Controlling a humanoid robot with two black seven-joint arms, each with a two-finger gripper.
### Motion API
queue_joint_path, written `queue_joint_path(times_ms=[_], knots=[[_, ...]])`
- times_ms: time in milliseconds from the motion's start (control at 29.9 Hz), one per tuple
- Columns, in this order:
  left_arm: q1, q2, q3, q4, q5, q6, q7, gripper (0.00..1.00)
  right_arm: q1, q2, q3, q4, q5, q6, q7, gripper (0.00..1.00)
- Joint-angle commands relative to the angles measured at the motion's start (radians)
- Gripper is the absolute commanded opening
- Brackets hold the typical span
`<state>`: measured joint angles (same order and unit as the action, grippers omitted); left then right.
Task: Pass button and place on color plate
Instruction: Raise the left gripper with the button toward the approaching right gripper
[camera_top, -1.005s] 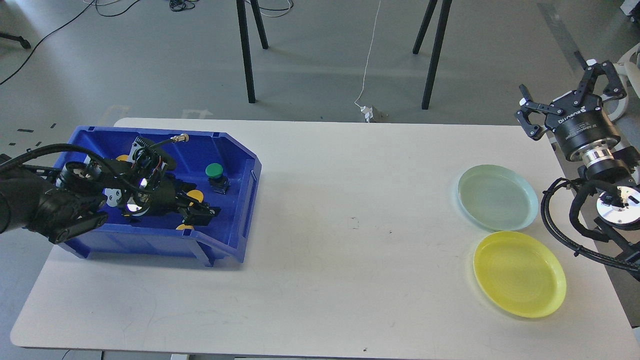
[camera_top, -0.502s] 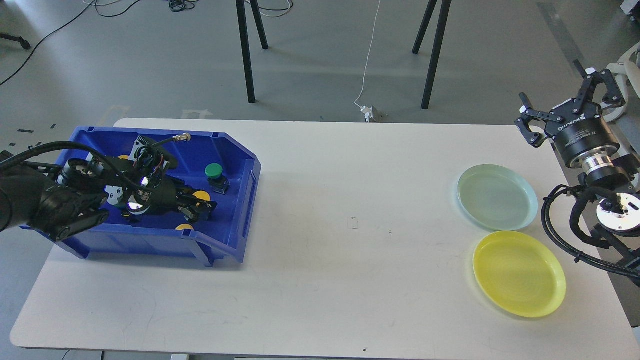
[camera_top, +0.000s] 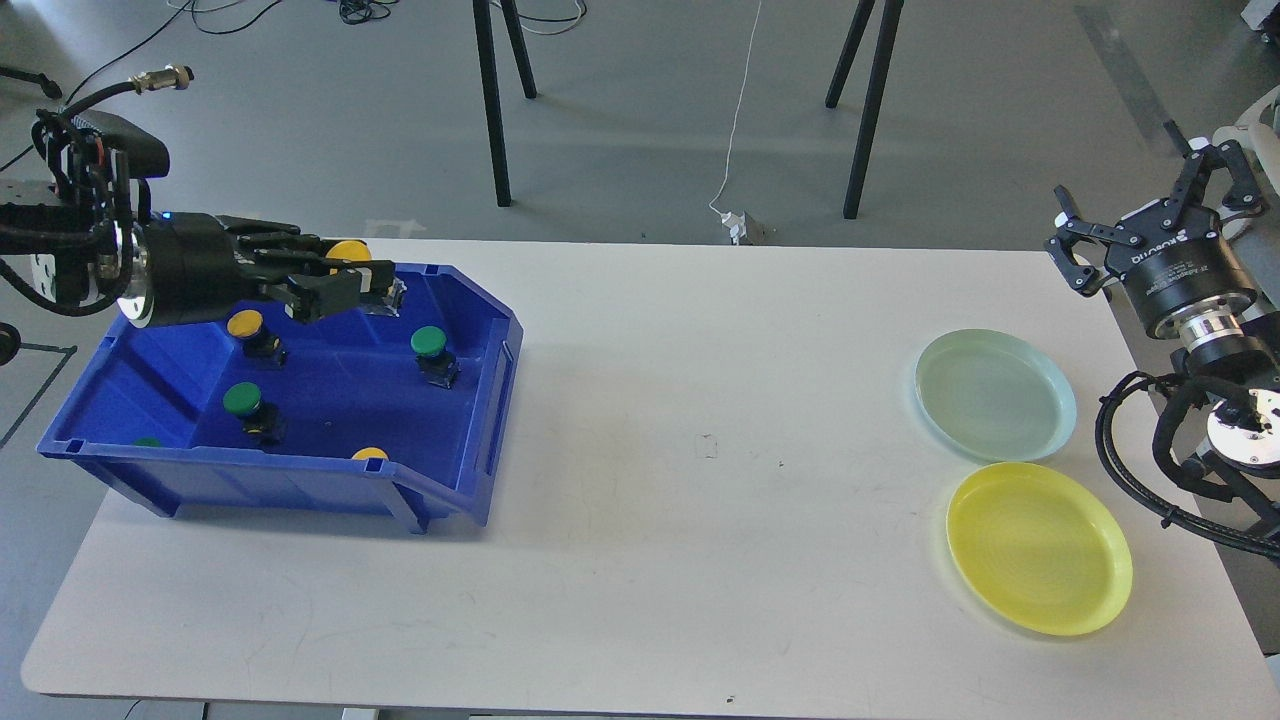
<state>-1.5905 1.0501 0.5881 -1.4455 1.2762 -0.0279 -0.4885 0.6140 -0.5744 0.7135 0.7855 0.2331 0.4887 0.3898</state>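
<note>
Head view: yellow button (camera_top: 350, 250) sits clamped in the left gripper (camera_top: 345, 285), cap up, body hidden, above the blue bin's (camera_top: 300, 490) far rim; right gripper (camera_top: 1150, 215), fingers spread and empty, waits well apart beside the green plate (camera_top: 1040, 548); handover lies rightward.

White table (camera_top: 650, 520): blue bin (camera_top: 300, 490), green plate (camera_top: 995, 395), yellow plate (camera_top: 1040, 548).

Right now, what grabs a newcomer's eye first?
The blue bin at the table's left, with green and yellow buttons inside. Above it, the left gripper holds up a yellow button. At far right lie a yellow plate and a pale green plate.
</note>
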Motion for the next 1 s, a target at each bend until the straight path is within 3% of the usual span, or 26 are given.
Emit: queue_joint_path(times_ms=[0, 167, 335, 469, 737, 971], knots=[[0.01, 0.044, -0.154, -0.118, -0.017, -0.055, 0.0, 0.05, 0.0, -0.01, -0.005, 0.018, -0.001, 0.0, 0.0, 0.99], [0.081, -0.071, -0.25, -0.093, -0.295, -0.056, 0.0, 0.05, 0.007, -0.085, -0.035, 0.3, -0.154, -0.011, -0.002, 0.99], [0.161, -0.232, -0.341, -0.044, -0.544, -0.056, 0.0, 0.06, 0.021, -0.102, -0.072, 0.543, -0.602, -0.232, 0.014, 0.99], [0.265, -0.304, -0.467, -0.033, -0.656, -0.064, 0.0, 0.06, 0.081, -0.09, -0.215, 0.59, -0.647, -0.268, 0.099, 0.99], [0.481, -0.404, -0.709, 0.008, -0.675, -0.101, 0.0, 0.06, 0.092, 0.013, -0.264, 0.641, -0.563, -0.254, 0.099, 0.99], [0.557, -0.423, -0.765, 0.036, -0.669, -0.11, 0.0, 0.06, 0.089, 0.061, -0.263, 0.644, -0.468, -0.191, 0.099, 0.99]])
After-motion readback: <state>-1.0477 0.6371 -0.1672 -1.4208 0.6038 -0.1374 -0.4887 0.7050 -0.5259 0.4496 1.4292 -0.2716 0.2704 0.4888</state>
